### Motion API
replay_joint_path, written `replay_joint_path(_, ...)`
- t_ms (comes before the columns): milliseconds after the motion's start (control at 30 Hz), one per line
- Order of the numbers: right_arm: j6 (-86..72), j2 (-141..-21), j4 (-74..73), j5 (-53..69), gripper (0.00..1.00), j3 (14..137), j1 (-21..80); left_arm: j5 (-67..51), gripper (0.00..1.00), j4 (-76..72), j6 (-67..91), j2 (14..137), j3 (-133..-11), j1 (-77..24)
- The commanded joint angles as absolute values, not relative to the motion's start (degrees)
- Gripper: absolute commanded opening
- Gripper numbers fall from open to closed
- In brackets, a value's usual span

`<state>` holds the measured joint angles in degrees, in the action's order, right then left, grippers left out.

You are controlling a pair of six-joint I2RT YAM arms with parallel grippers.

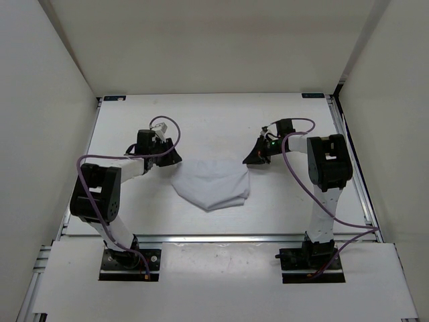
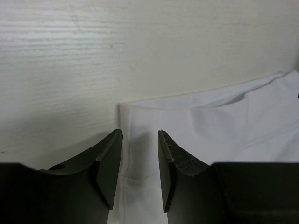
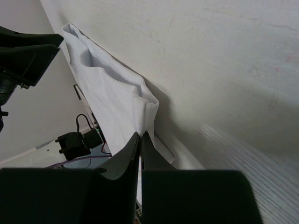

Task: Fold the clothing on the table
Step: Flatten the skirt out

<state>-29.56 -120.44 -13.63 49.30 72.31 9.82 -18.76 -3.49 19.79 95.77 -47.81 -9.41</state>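
The white tabletop (image 1: pixel 214 117) is stretching out all around both arms. The clothing (image 1: pixel 214 184) is lying on it between the two claws, bunched into a rough wedge with its point aiming back toward the arm bases.

The left claw (image 1: pixel 173 158) is hanging low over the garment's corner on its own side. Its jaws are standing partly apart, with the hemmed corner lying between and just beneath the fingers (image 2: pixel 108 163). As far as I can tell, it is gripping nothing.

The right claw (image 3: pixel 141 135) is sitting at the opposite corner with its jaws pressed fully together. The cloth is tenting up to its tips, so I am judging that it is pinching that edge, though the contact itself is tucked out of sight.

What is worrying me is the mismatch between the two sides. If the right claw pulls while the left is holding nothing, the thin fabric is going to drag and skew toward the right claw and spoil the fold line. The left claw could also shut on one layer only, or beside the hem, because the corner is sitting so near its tips. Then the corner would be slipping free as soon as it lifts.
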Motion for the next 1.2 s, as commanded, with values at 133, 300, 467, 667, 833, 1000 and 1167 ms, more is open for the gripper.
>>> replay_joint_path(133, -29.36, -120.15, -13.53, 51.06, 0.0, 73.83, 9.41, -17.32, 0.45, -3.43, 21.0, 97.2, -46.67, -10.63)
replay_joint_path(300, -29.71, -119.88, -13.45, 50.98, 0.0, 73.57, 9.67, -15.64, 0.47, -3.87, 20.66, 97.11, -47.02, -10.73)
replay_joint_path(467, -29.27, -120.06, -13.45, 50.98, 0.0, 73.48, 9.84, -18.98, 0.42, -4.92, 22.68, 98.79, -46.85, -10.19)
replay_joint_path(667, -28.92, -120.4, -13.88, 51.06, 0.0, 73.83, 9.93, -18.97, 0.01, -4.55, 24.59, 100.28, -47.29, -11.69)
replay_joint_path(833, -25.77, -117.69, -18.61, 47.66, 0.0, 76.63, 9.58, -21.45, 0.0, -7.57, 29.09, 94.85, -48.32, -11.25)
replay_joint_path(1000, -17.06, -117.32, -34.43, 38.59, 0.0, 92.78, 8.35, -24.41, 0.0, -3.78, 30.84, 92.46, -61.68, -9.94)
replay_joint_path(1167, -13.89, -115.15, -38.33, 31.29, 0.0, 107.48, 6.25, -31.45, 0.0, -9.21, 39.44, 94.57, -75.3, -7.57)
